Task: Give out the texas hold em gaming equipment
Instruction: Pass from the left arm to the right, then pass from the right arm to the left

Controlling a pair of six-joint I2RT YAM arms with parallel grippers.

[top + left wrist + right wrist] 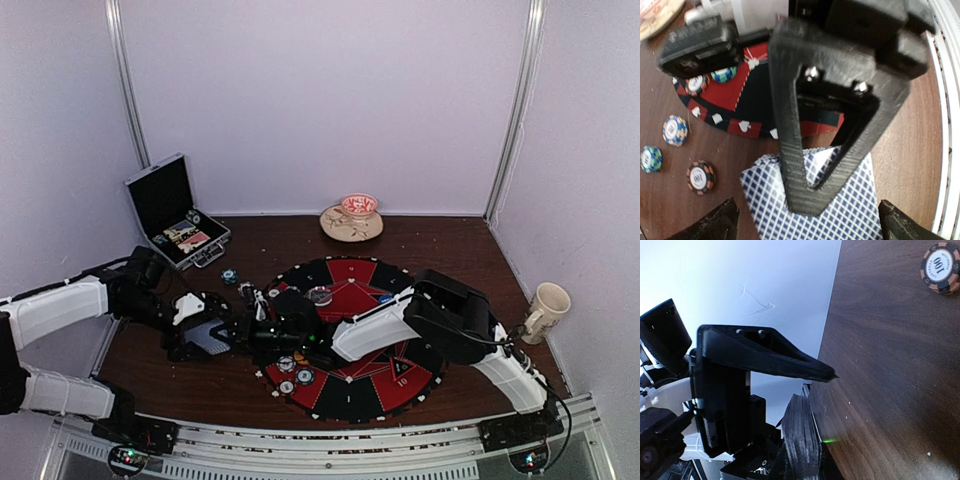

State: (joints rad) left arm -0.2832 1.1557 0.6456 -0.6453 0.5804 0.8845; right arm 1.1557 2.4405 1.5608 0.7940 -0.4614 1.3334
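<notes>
As the playing cards (860,200) lie just under your left gripper (810,224), between its wide-spread fingers, close it there.

Left gripper (810,227) spread wide, right gripper (817,387) apparently nearly closed

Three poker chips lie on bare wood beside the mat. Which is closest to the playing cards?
The dark chip with orange stripes, just left of the blue-checked cards. The teal chip and the pale blue-and-orange one lie farther away.
</notes>
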